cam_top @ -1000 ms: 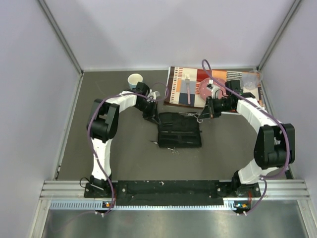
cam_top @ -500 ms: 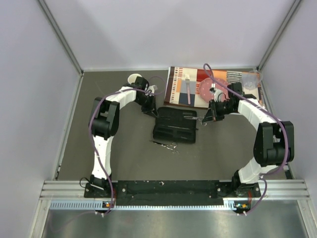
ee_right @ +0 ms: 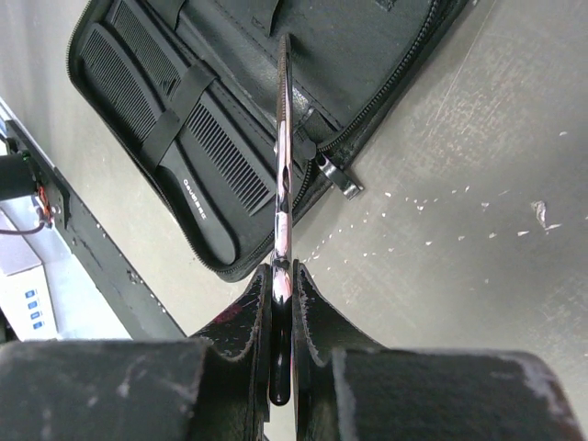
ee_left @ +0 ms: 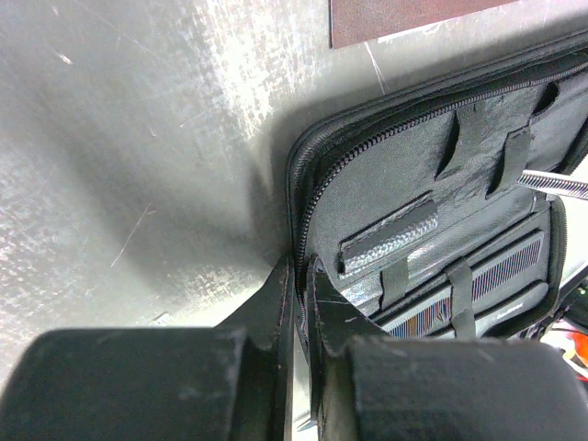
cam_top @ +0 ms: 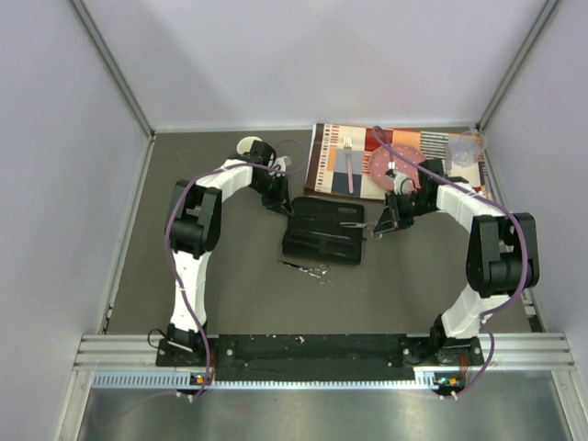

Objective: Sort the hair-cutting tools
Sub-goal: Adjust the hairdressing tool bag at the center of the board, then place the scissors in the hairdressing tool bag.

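The step in hand is judged to be the stowing of a pair of scissors in the open case. The pair of scissors is pinched edge-on between the pressed-together fingers of the right gripper, with its tip held over the lining of the case, at the case's right side in the top view. The rim of the case is clamped at its left corner by the left gripper, whose fingers are closed tight on the zip edge, so the case is held steady. A black comb is already seated under a strap in the near half of the case. A second pair of scissors is seen lying loose on the table, just in front of the case.

For the next move, the tip probably has to be lined up with one of the elastic loops in the far half and slid beneath it, flat against the lining, while the rim is held firm.
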